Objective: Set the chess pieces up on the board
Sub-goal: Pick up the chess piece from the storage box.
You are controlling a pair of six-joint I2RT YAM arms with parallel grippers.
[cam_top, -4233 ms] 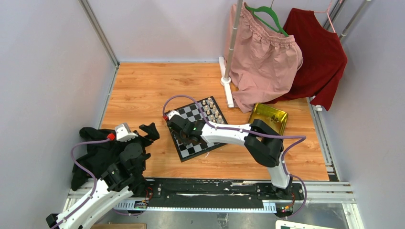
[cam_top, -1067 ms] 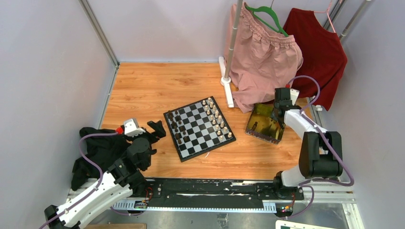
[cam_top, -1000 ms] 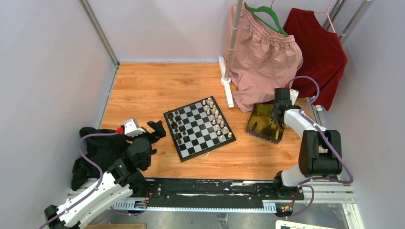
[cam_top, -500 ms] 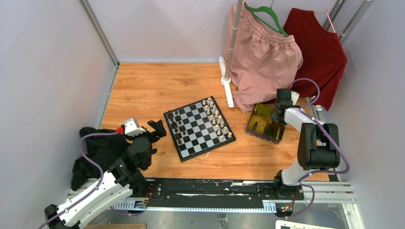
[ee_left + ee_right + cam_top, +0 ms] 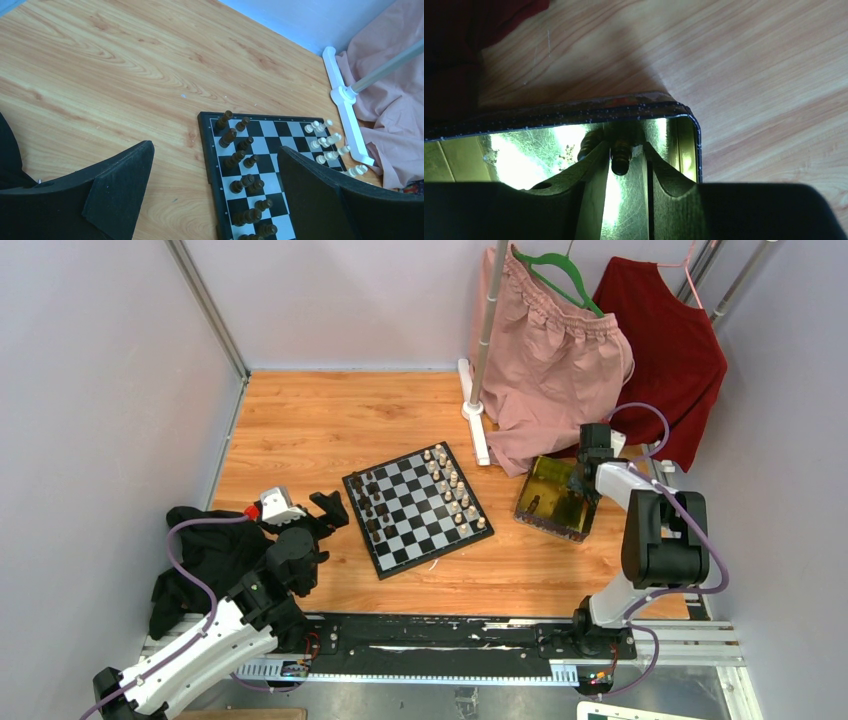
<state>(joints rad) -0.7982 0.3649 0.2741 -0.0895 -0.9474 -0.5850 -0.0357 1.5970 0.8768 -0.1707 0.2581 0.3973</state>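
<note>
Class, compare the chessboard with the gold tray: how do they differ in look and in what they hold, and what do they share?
The board is flat, checked black and white; the gold tray is shiny with a raised rim. The board carries rows of dark chess pieces and cream pieces; the tray shows a few dark pieces, one straddled by the right gripper. Both sit on the wooden table.

Bare wood (image 5: 300, 430) is stretching wide far and left of the board (image 5: 417, 508), giving easy passage. Dark pieces (image 5: 365, 502) are crowding the board's left side and white pieces (image 5: 452, 485) its right, leaving the middle squares open. The rack foot (image 5: 478, 430) and pink garment (image 5: 550, 360) are blocking the far right. The tray (image 5: 548, 502) walls are hemming the right gripper (image 5: 625, 149) into a corner. Black cloth (image 5: 200, 560) is filling the near left.
</note>
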